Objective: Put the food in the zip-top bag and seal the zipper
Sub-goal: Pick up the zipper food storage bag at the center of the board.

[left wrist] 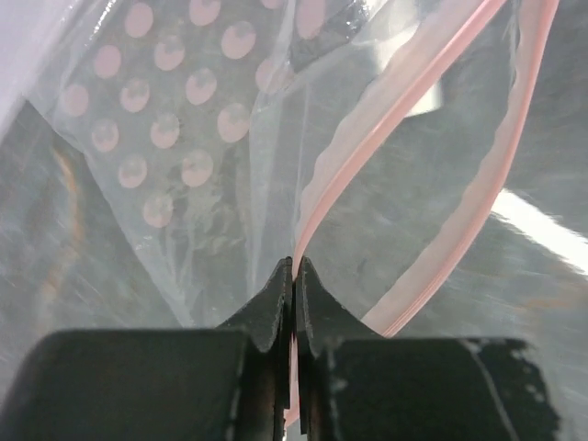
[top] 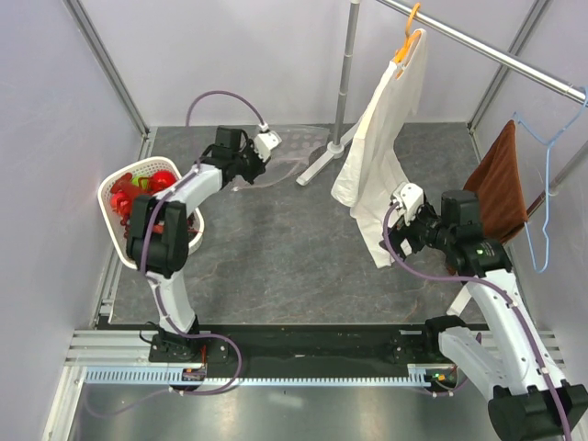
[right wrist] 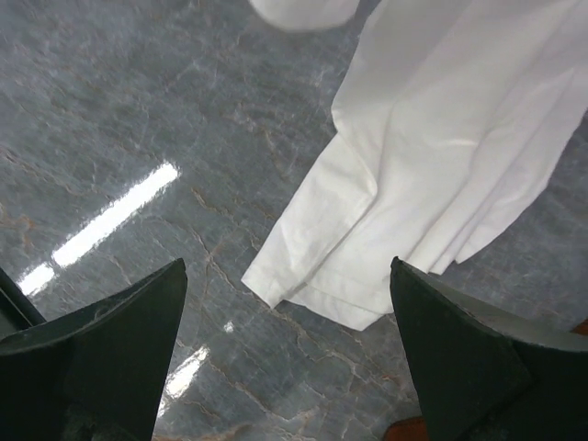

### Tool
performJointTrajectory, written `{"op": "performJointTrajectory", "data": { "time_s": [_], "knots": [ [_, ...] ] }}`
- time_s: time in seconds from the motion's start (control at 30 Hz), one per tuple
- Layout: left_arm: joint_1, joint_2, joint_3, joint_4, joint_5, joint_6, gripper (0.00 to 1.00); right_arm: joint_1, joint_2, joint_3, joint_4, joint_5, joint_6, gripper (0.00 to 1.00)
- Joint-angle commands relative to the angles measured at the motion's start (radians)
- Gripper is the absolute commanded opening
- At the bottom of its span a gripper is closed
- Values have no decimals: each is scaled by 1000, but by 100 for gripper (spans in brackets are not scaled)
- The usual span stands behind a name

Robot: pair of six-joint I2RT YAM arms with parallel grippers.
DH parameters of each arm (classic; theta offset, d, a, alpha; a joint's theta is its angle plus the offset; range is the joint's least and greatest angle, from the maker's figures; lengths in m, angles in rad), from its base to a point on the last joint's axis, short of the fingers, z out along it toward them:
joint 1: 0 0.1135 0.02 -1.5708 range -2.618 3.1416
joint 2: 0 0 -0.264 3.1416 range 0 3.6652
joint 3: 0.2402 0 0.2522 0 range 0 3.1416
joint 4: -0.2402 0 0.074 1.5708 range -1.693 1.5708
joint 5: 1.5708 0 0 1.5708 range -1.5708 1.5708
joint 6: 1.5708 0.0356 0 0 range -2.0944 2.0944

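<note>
- grey marbled table (top: pixel 276 266) between pale walls, seen from above; both arm bases sit at its near edge.
- left gripper (top: pixel 267 144): reaches to the far side of the table, where the clear dotted bag (top: pixel 296 154) lies next to a stand's foot.
- left wrist view: the left gripper (left wrist: pixel 294 268) has its jaws pressed together on the pink zipper strip (left wrist: pixel 404 101), pinching one lip of the bag (left wrist: pixel 175 119). the second pink strip runs apart from the first, so the mouth reads as unsealed.
- likely purpose of this hold: gripping a single lip, not both, lets the floppy bag be lifted or dragged with its mouth left open for loading.
- food (top: pixel 138 191): red pieces and a green piece piled in the white basket (top: pixel 105 197) at the table's left edge, well apart from the bag. none is in the bag yet.
- right gripper (top: pixel 405 213): hangs over the right side of the table. in its wrist view the right gripper (right wrist: pixel 287 268) has its jaws wide apart and empty, with the hem of the cream shirt (right wrist: pixel 441 138) below it.
- cream shirt (top: pixel 386 129): hangs from a rail, between the right arm and the bag, and could snag a reach across.
- judged stage: early. bag being readied, loading and sealing not yet done.
</note>
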Motion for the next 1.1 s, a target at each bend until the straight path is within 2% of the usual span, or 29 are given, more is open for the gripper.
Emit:
{"op": "performJointTrajectory", "data": {
  "time_s": [0.0,0.1,0.23,0.27,0.33,0.37,0.4,0.43,0.5,0.6,0.63,0.7,0.77,0.83,0.9,0.93,1.07],
  "knots": [
    [24,-229,16,-246,107,-336,2,4,-30,128,-83,-50,64,98],
    [26,-381,-13,-343,180,-508,2,4,-36,192,-126,-73,72,98],
    [31,-553,-80,-344,319,-790,2,4,-32,301,-163,-85,107,98],
    [31,-612,-103,-320,347,-911,2,4,-32,318,-164,-91,117,98],
    [29,-663,-123,-277,425,-1031,2,4,-30,361,-161,-116,148,98],
    [31,-685,-157,-254,446,-1155,2,5,-23,375,-161,-122,160,98],
    [31,-735,-182,-173,469,-1223,2,5,-17,387,-160,-131,191,98],
    [32,-760,-247,-128,505,-1354,2,4,-10,413,-163,-137,200,98],
    [31,-824,-315,-21,514,-1462,2,4,14,435,-166,-147,222,95],
    [34,-870,-456,53,520,-1635,2,5,39,449,-146,-174,271,92],
    [43,-877,-541,114,539,-1716,2,5,43,446,-135,-186,300,92],
    [57,-884,-603,139,549,-1733,2,11,63,427,-97,-193,332,90],
    [119,-903,-692,133,552,-1731,2,19,88,413,-72,-191,372,89],
    [202,-921,-737,87,562,-1653,2,48,111,398,-39,-180,389,88],
    [256,-936,-728,-41,543,-1554,2,92,143,392,-11,-153,403,87],
    [334,-938,-704,-100,510,-1468,2,114,152,392,1,-136,407,87],
    [429,-912,-633,-160,509,-1409,2,209,214,401,69,-69,414,86]
  ]
}}
